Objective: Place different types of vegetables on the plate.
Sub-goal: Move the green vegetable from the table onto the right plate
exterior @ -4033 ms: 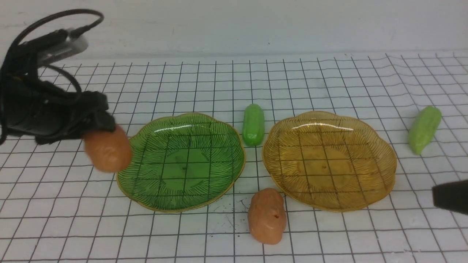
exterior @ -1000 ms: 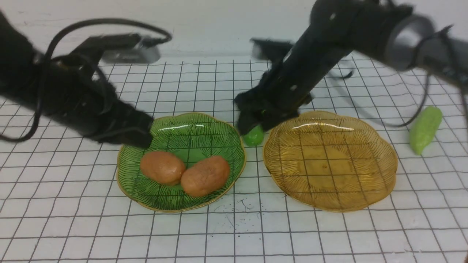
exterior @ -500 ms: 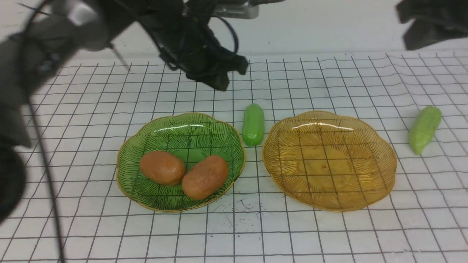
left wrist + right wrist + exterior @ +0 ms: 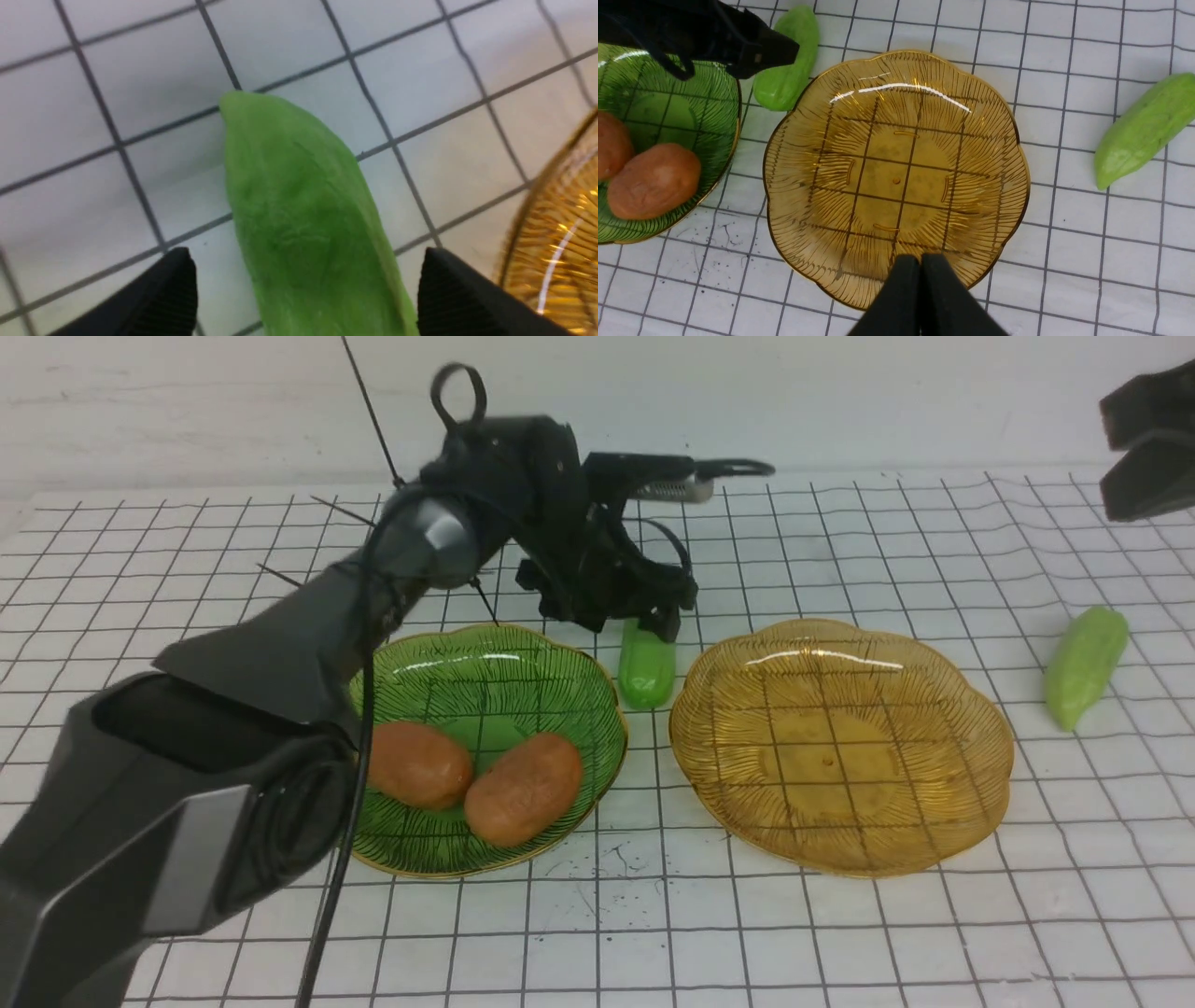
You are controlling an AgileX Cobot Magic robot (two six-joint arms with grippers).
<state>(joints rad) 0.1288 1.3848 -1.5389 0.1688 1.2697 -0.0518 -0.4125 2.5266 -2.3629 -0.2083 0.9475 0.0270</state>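
1. Two potatoes [image 4: 417, 765] lie touching in the green plate [image 4: 485, 677].
2. The left end effector [image 4: 624, 619], fingers spread, straddles the blunt gourd's [image 4: 646, 677] far end without touching it; the gourd lies on the desk [image 4: 597, 933] between the plates.
3. The right end effector [image 4: 920, 270], pressed together, hangs over the amber plate's [image 4: 840, 747] rim.
4. The pointed gourd [image 4: 1083, 667] lies well right.

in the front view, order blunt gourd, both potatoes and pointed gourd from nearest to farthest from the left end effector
1. blunt gourd, directly under the left end effector
2. right potato, on the green plate
3. left potato, beside it, slightly farther
4. pointed gourd, far right
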